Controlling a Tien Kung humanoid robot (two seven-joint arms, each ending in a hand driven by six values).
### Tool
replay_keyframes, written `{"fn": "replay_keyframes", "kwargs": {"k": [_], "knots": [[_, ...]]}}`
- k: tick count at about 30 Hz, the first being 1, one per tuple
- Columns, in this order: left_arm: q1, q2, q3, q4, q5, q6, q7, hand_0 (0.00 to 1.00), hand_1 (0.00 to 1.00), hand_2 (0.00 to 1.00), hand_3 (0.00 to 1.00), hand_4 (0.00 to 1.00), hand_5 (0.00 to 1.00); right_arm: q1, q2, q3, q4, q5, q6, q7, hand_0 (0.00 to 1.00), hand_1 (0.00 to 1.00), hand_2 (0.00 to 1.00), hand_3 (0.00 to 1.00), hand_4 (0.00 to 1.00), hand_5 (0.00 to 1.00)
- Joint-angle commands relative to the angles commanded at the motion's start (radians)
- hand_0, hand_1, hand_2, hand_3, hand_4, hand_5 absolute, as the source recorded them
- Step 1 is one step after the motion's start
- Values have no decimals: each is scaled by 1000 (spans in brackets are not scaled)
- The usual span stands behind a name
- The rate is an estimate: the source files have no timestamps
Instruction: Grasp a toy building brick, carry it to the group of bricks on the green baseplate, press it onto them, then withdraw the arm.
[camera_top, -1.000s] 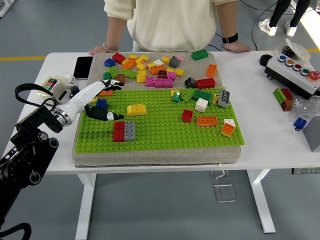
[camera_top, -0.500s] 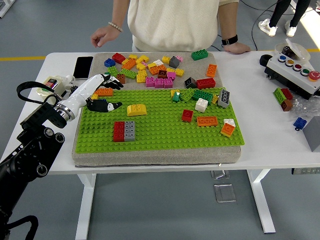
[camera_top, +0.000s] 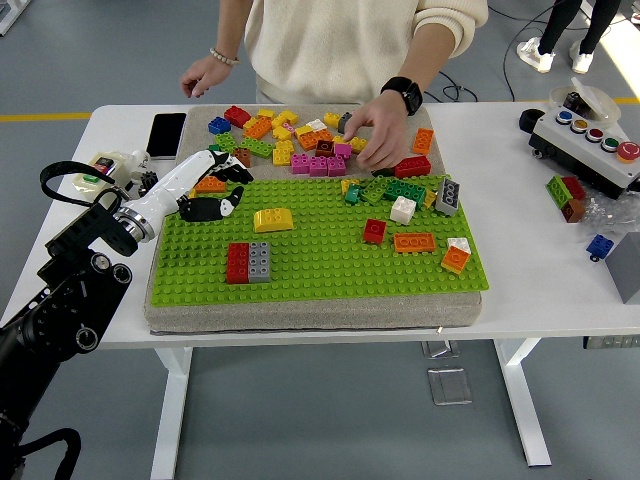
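Note:
My left hand (camera_top: 222, 190) hovers over the left rear corner of the green baseplate (camera_top: 320, 275), fingers spread and holding nothing. An orange brick (camera_top: 211, 185) lies between its fingers and thumb. A joined red and grey brick group (camera_top: 248, 262) stands on the plate's front left, well in front of the hand. A yellow curved brick (camera_top: 273, 218) sits just right of the hand. Loose bricks (camera_top: 300, 140) cover the grey mat behind the plate. A person's hand (camera_top: 375, 135) reaches into that pile from the far side.
More bricks (camera_top: 410, 200) are scattered across the plate's right half. A phone (camera_top: 166, 134) lies at the back left, and a button box (camera_top: 590, 140) and a few loose bricks (camera_top: 566, 195) at the right. The person's other hand (camera_top: 205, 75) hovers beyond the table's far edge.
My left hand has shifted slightly back and to the right. The person lifted both hands off the table, and one has come down into the brick pile.

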Motion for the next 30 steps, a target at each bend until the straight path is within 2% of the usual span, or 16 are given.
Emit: {"fn": "replay_keyframes", "kwargs": {"k": [1,2,7,8,17,30], "knots": [[-1,-1,0,2,3,-5,2,691,721,639,631,711,32,0,0,-1,0,0,0,1,731,633,682,614,940,485],[-1,-2,-1,5,6,-8,3,751,752,721,740,929,157,0,0,-1,0,0,0,1,732,633,682,613,940,485],[-1,-3,-3,11,9,-8,7,751,752,721,740,929,157,-2,1,-3,0,-1,0,1,732,633,682,613,940,485],[-2,-3,-3,11,10,-9,9,764,761,741,779,956,168,-2,1,-3,0,-1,0,1,730,633,682,613,940,485],[-6,-8,6,33,18,-12,15,772,765,743,782,937,140,0,0,-7,0,-2,-2,-1,733,633,682,613,940,485],[-35,-34,23,128,45,6,17,775,766,741,780,955,163,0,1,-14,0,-3,-2,-4,730,633,682,613,941,485]]}}
